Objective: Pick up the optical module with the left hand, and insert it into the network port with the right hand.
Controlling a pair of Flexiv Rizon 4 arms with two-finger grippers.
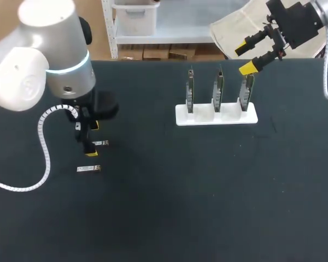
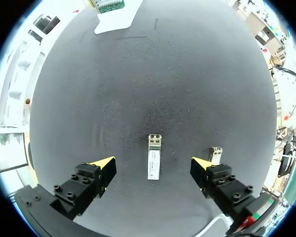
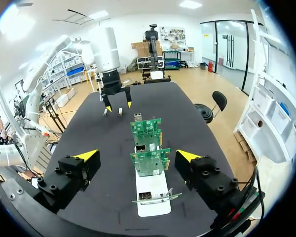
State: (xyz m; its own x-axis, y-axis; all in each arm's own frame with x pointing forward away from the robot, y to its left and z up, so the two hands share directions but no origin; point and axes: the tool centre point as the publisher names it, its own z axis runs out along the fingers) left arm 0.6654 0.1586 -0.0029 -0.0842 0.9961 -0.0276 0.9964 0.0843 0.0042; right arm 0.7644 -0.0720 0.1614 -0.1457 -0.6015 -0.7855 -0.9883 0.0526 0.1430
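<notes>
Lying flat betw. L jaws: slim silver optical module (image 2: 154,163); L, R jaws apart.

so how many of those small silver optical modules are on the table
2. One small silver metal optical module lies between the left gripper's open fingers on the black table; the other lies beside one finger, partly behind it.

Not much backdrop on my feed, it's basically just the surface (image 1: 208,207): matte black, a bit speckled, filling the head view, with its far edge running across at 12 o'clock. Light on it is soft and even, with a darker patch toward 9 o'clock.
</notes>
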